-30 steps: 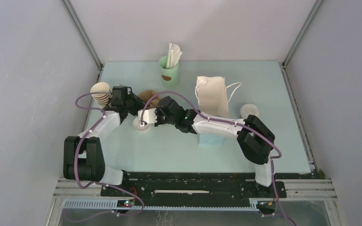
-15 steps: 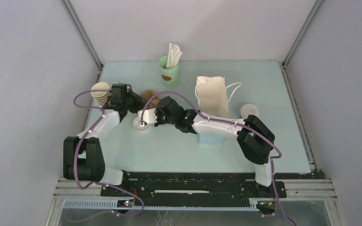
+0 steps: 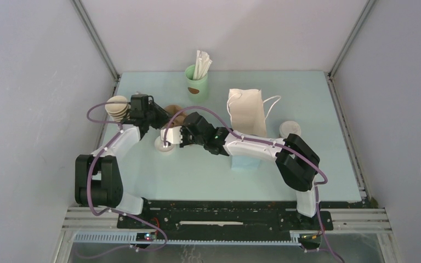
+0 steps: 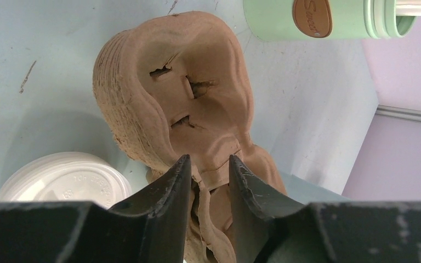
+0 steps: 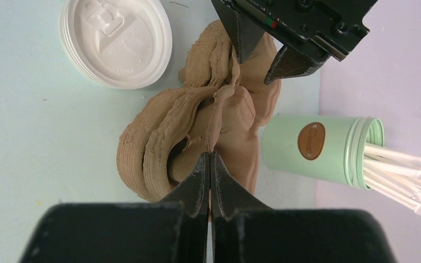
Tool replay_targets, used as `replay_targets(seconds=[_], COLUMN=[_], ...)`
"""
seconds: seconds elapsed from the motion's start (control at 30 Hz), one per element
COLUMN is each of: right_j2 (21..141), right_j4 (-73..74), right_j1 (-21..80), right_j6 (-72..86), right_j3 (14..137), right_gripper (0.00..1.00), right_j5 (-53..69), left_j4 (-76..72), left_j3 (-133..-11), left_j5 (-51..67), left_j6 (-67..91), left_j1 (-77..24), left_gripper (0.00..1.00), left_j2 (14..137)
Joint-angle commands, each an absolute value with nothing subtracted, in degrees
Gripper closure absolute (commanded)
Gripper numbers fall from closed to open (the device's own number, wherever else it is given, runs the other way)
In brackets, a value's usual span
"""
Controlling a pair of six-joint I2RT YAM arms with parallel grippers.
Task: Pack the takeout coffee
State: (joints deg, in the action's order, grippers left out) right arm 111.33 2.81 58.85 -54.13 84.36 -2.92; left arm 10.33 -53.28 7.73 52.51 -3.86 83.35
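The takeout coffee (image 3: 290, 129) stands on the surface (image 3: 197, 175) just right of the white bag (image 3: 246, 109), near the right-hand edge, with no claw near it. It is not yet packed. The bag stands upright and one handle loops out toward the cup. Whether its mouth is open I cannot tell.

Both arms are busy well to the left, at the carrier stack (image 4: 170, 93) of moulded brown pulp. The left claw (image 4: 208, 160) is part-way closed, its fingers standing apart to either side of the stack's middle ridge. The right claw (image 5: 209, 156) is closed tight, and a thin lip of the uppermost carrier runs into its tips, seemingly pinched.

Over the last second the left wrist has drawn back toward the far edge and the nested cups (image 3: 116, 108), while the right arm has stayed put. I read this as the two claws working together to peel one carrier free, a preparatory step that leaves the whole coffee move to do.

Room is tight around the work. The pile of white lids (image 5: 115, 41) lies just beside the stack, the mint-green cup (image 5: 312, 145) stands just past it, and the nested cups sit close by the left wrist near the left wall. The right forearm lies across the front of the bag, so it must withdraw before the coffee can be reached. Bare surface shows in front of both.
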Motion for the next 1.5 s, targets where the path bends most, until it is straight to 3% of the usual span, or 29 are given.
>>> replay_targets(seconds=[0.0,0.13,0.27,0.47,0.7,1.0,1.27,1.47], right_j2=[107.23,107.40,107.03,106.39,105.74,105.21,105.33,105.30], right_j4=[-0.26,-0.26,1.30,0.78,1.67,2.03,2.25,2.39], right_j1=[58.92,58.89,58.76,58.20,57.84,57.22,57.48,57.37], right_j6=[-55.02,-55.02,-55.30,-57.07,-57.70,-57.74,-57.83,-58.01], right_j3=[84.90,85.00,84.26,82.69,82.71,82.75,82.97,83.06], right_gripper=[1.00,1.00,1.00,1.00,1.00,1.00,1.00,1.00], right_j5=[-2.65,-2.70,-1.41,1.66,2.94,3.87,4.04,3.96], left_j4=[8.94,9.55,10.92,26.23,41.45,47.72,48.25,50.19], left_j3=[-54.27,-54.31,-55.80,-71.60,-85.47,-91.70,-96.19,-95.07], left_j5=[7.26,7.68,6.31,3.12,2.75,6.55,5.94,6.48], left_j6=[52.16,51.89,45.28,27.76,15.74,10.97,10.56,9.55], left_j1=[-4.41,-4.64,-5.13,-8.36,-12.48,-12.57,-13.21,-13.54], left_gripper=[0.63,0.62,0.53,0.38,0.43,0.41,0.53,0.46], left_j2=[83.05,83.04,81.52,87.51,98.52,103.75,107.85,107.93])
